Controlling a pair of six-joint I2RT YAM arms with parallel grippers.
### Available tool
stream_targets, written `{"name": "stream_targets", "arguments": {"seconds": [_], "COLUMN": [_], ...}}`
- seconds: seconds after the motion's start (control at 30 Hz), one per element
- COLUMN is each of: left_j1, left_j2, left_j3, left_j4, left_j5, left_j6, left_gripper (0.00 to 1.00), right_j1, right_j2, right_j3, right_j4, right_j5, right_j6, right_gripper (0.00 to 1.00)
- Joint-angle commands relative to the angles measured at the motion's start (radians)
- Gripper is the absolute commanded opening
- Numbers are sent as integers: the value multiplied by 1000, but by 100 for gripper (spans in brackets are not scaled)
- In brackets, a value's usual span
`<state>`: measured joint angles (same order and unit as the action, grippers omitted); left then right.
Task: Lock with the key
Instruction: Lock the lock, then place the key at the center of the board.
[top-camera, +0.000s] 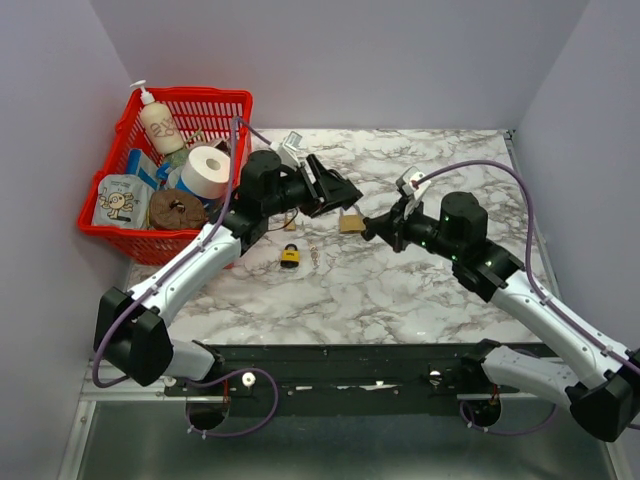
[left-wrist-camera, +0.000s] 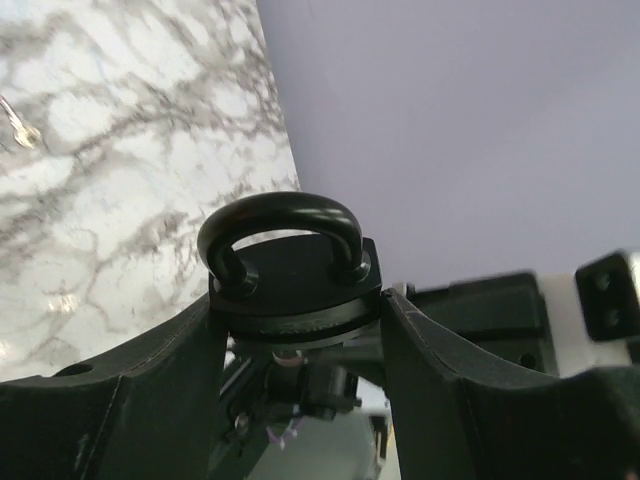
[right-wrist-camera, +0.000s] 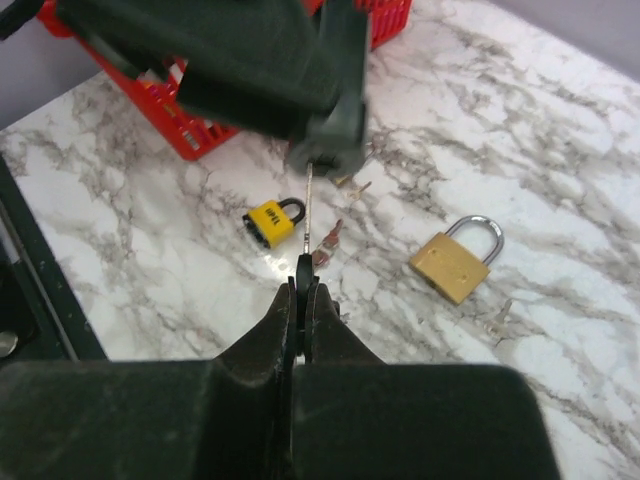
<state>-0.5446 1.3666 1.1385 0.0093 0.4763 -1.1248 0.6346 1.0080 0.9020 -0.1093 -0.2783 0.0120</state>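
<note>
Steel key (right-wrist-camera: 308, 210) is pinched in your right gripper (right-wrist-camera: 303, 285), fingers closed on it, tip at the black padlock (left-wrist-camera: 290, 280) clamped in the left gripper (left-wrist-camera: 295, 305). Keep blade square to the keyhole, turn by wrist roll only, no side load. Below: yellow padlock (right-wrist-camera: 272, 222), brass padlock (right-wrist-camera: 455, 262). Red basket (top-camera: 150, 240) crowds far left; marble table (top-camera: 450, 290) is open to the right

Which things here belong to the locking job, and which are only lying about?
For the job:
- black round padlock
- thin metal key

Lying about:
- small yellow padlock
- brass padlock
- loose keys
- red plastic basket of oddments
</note>
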Motion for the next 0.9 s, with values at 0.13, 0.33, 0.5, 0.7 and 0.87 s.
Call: {"name": "stream_targets", "arguments": {"seconds": [0.13, 0.33, 0.5, 0.7, 0.87], "left_j1": [61, 61, 61, 58, 41], "left_j2": [-9, -41, -61, -63, -44], "left_j3": [50, 15, -16, -52, -66], "left_j4": [101, 18, -8, -42, -112], "left_j5": [-156, -140, -134, -123, -104], "left_j6": [0, 110, 164, 186, 221], "left_gripper": [0, 0, 0, 0, 0], "right_j1": [2, -134, -206, -246, -285], "right_j2": [-34, 33, 193, 357, 457], "right_j3": [-52, -86, -83, -55, -23], "right_j4": [-118, -251, -306, -296, -282], "right_j5": [43, 7, -13, -16, -12], "right_j6": [120, 253, 258, 272, 272], "right_gripper": [1, 1, 1, 1, 1]}}
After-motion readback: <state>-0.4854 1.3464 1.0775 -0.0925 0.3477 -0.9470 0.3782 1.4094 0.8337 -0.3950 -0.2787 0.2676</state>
